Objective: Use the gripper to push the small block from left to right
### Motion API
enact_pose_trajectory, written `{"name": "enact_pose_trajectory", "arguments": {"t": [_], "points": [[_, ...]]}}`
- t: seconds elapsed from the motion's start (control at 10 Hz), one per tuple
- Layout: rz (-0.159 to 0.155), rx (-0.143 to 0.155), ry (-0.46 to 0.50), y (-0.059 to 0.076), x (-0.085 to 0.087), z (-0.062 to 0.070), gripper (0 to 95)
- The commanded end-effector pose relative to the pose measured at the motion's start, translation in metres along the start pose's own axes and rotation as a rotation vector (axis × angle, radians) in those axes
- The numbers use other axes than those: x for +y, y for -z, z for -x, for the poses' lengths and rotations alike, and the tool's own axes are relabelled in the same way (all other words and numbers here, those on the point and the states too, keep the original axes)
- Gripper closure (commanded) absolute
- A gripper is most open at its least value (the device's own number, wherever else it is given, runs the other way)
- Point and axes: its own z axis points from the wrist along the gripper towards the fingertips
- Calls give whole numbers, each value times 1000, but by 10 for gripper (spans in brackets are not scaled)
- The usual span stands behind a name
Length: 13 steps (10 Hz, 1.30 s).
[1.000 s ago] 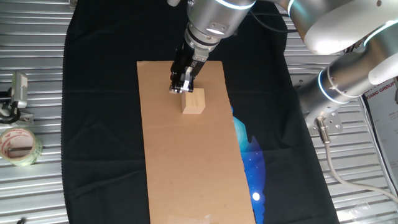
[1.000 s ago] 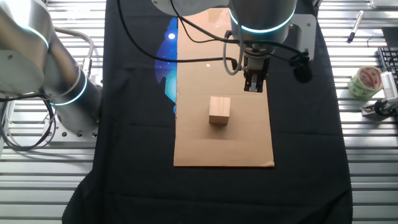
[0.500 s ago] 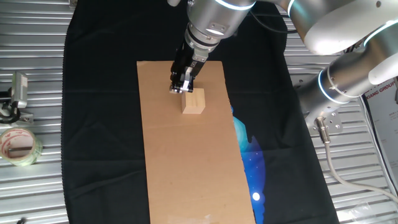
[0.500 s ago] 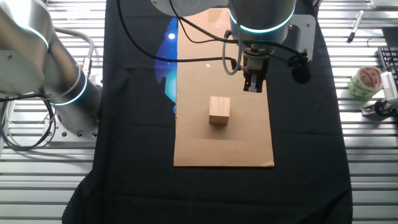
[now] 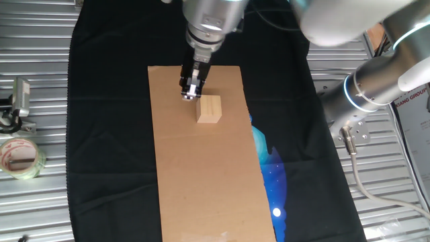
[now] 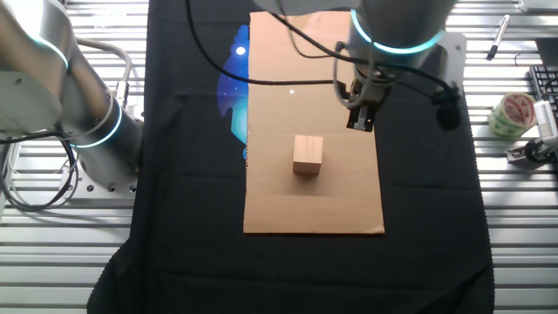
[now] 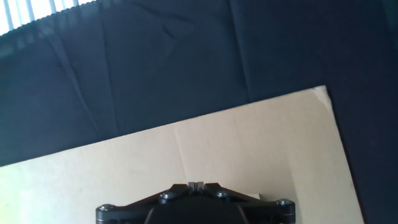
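Presently on the table: one gripper (image 5: 190,92), black and metal, on the silver arm (image 5: 209,17) with a glowing blue ring; it points down over the far part of the cardboard sheet (image 5: 201,168). Its fingers are pressed together with nothing between them, as the hand view shows at the tips (image 7: 196,185).

One small block (image 5: 209,109), pale tan wood, plain faces, resting flat on the cardboard sheet. In one fixed view the gripper sits just beside the block's upper left corner; whether they touch cannot be told there. In the other fixed view the gripper (image 6: 363,120) stands apart from the block (image 6: 307,155), up and to its right.

One black cloth (image 5: 107,134) under the cardboard, with a blue printed patch (image 5: 270,168) showing at the sheet's edge.

One second silver arm (image 5: 376,87) with its own blue ring, at the table's side.

One roll of tape (image 5: 20,158) on the ribbed metal table (image 5: 33,208), close beside the cloth.
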Motion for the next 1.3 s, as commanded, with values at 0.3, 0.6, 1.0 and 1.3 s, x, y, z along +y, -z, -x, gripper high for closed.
{"name": "enact_pose_trajectory", "arguments": {"t": [0.3, 0.6, 1.0, 1.3], "points": [[-40, -10, -5, 1, -1, -2, 950], [-39, -10, -5, 1, -1, -2, 950], [-43, -13, -5, 1, -1, -2, 950], [-44, -14, -5, 1, -1, -2, 950]]}}
